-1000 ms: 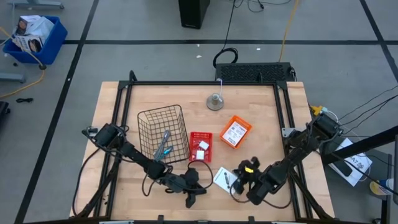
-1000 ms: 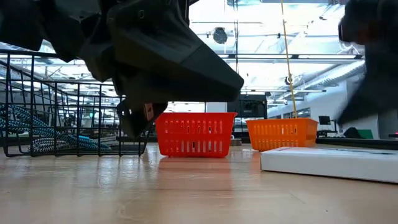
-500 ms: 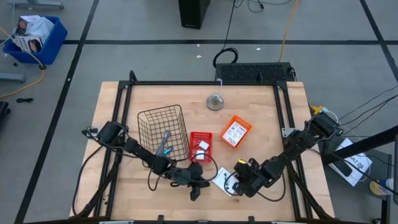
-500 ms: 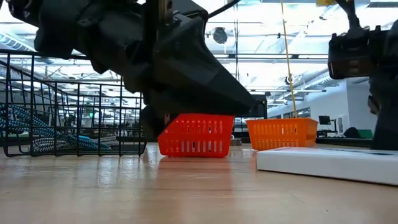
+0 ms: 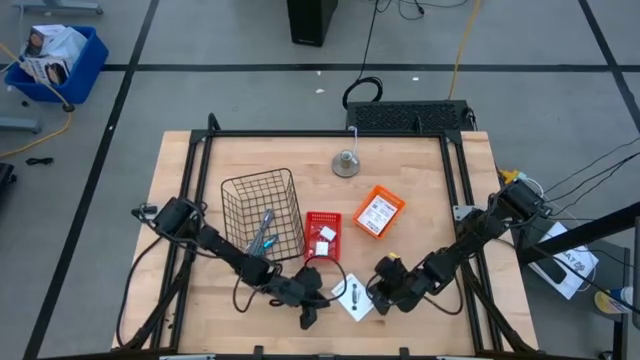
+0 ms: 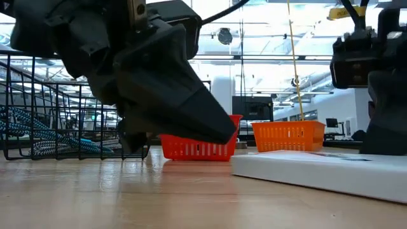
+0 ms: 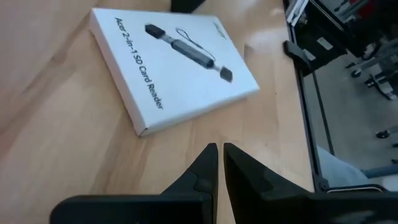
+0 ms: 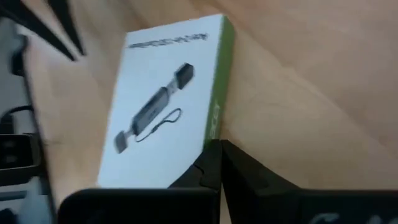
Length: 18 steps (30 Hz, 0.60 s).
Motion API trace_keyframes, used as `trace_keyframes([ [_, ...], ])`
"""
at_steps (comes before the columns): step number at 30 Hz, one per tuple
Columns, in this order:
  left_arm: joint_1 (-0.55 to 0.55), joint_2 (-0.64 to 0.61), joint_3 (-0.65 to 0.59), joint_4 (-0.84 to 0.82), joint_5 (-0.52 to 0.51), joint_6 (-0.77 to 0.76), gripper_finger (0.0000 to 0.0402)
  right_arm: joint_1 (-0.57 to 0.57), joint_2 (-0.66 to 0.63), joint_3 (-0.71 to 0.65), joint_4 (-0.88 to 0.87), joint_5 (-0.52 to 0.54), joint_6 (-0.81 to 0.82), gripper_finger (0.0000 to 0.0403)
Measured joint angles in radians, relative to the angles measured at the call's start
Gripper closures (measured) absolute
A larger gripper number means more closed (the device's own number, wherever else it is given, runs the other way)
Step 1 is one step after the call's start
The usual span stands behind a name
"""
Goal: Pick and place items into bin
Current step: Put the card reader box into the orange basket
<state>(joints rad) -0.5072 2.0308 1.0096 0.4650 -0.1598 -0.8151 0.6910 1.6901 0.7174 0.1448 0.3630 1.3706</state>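
On the high view, the wooden counter (image 5: 420,190) fills the centre of the frame. Left of centre, a black wire basket (image 5: 262,213) is seen standing on it, and blue-and-grey braided cables are seen lying inside that basket. Just right of the basket, a small red bin (image 5: 321,236) is placed, with two tiny white blocks (image 5: 325,233) inside it. Further right, above and right of the red bin, an orange bin (image 5: 379,211) is set at an angle. At the upper centre of the counter, a small round grey object (image 5: 346,164) is seen.

At the lower centre of the frame, the left tool (image 5: 309,311) is positioned low over the counter, just left of a flat white packet (image 5: 353,297). In the left wrist view, its fingers (image 7: 210,163) are shown closed tip to tip, nothing being held, with the packet lying flat ahead of them.

The packet is located on the bare counter below the red bin, between the two tools and outside every bin. Black print and a picture of a card reader are shown on its face.

Immediately right of the packet, the right tool (image 5: 383,290) is positioned. In the right wrist view its fingers (image 8: 211,165) are shown closed together at the packet's green edge; contact cannot be confirmed.
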Motion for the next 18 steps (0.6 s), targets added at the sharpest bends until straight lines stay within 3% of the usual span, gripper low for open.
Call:
trace_keyframes([
  [8,0.003,0.000,0.000,-0.001,-0.020,-0.002,0.0371,-0.018,0.077,0.002,0.233,0.000,-0.072,0.0403],
  [18,0.001,0.000,0.000,-0.084,0.003,-0.026,0.0371,-0.017,0.132,0.003,0.296,0.014,-0.072,0.0403],
])
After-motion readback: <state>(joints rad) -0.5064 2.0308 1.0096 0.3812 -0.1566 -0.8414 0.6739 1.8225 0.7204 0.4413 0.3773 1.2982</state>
